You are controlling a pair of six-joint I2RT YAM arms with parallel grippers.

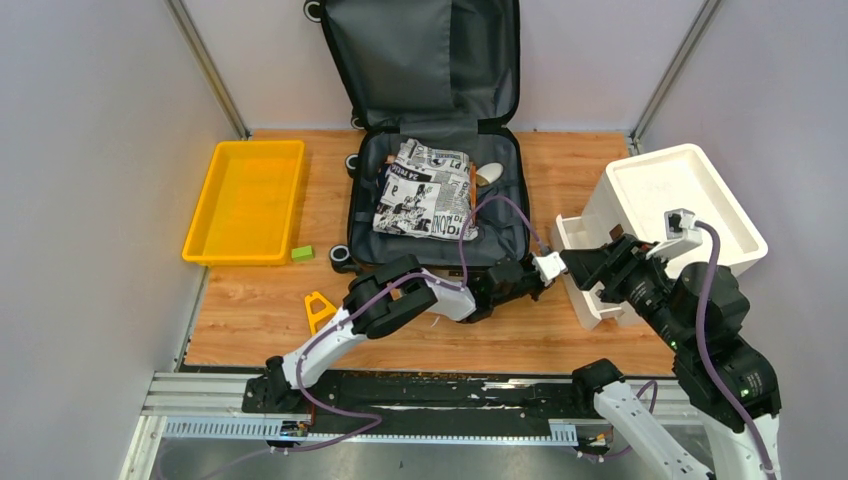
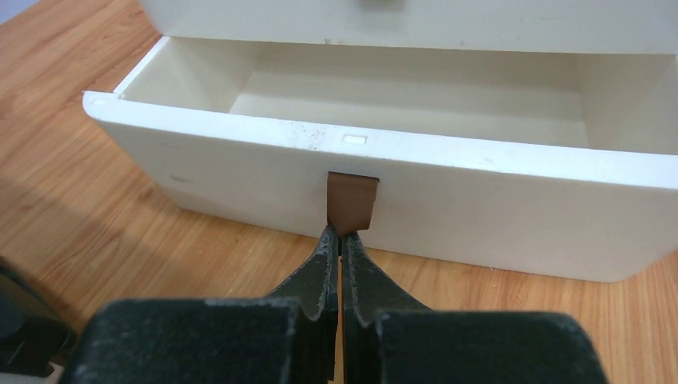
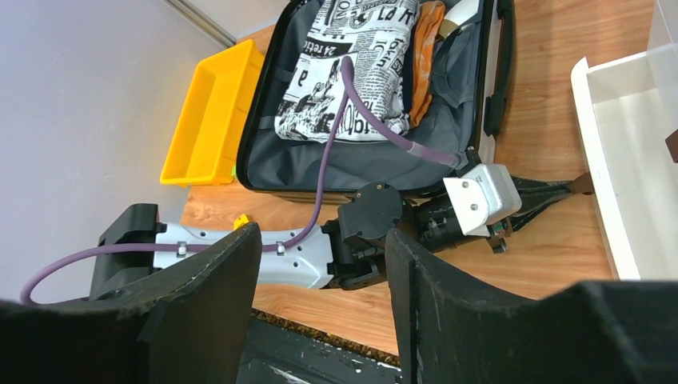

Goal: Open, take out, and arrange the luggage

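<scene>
The luggage [image 1: 505, 225] lies open at the back middle, lid up against the wall, dark grey lining showing. A newspaper-print cloth bundle [image 1: 425, 190] and an orange item lie in it; it also shows in the right wrist view [image 3: 320, 164]. My left gripper [image 2: 342, 234] reaches right and is shut on the brown pull tab [image 2: 350, 200] of a white drawer [image 2: 240, 148], which stands pulled out and empty. My right gripper [image 3: 320, 240] is open and empty, held above the left wrist [image 3: 480, 196] near the drawer [image 3: 608, 168].
A white drawer cabinet [image 1: 680, 200] stands at the right. A yellow tray [image 1: 245, 200] sits at the left with a green block [image 1: 303, 253] beside it. A yellow piece [image 1: 318, 308] lies near the left arm. The left arm's purple cable crosses the luggage.
</scene>
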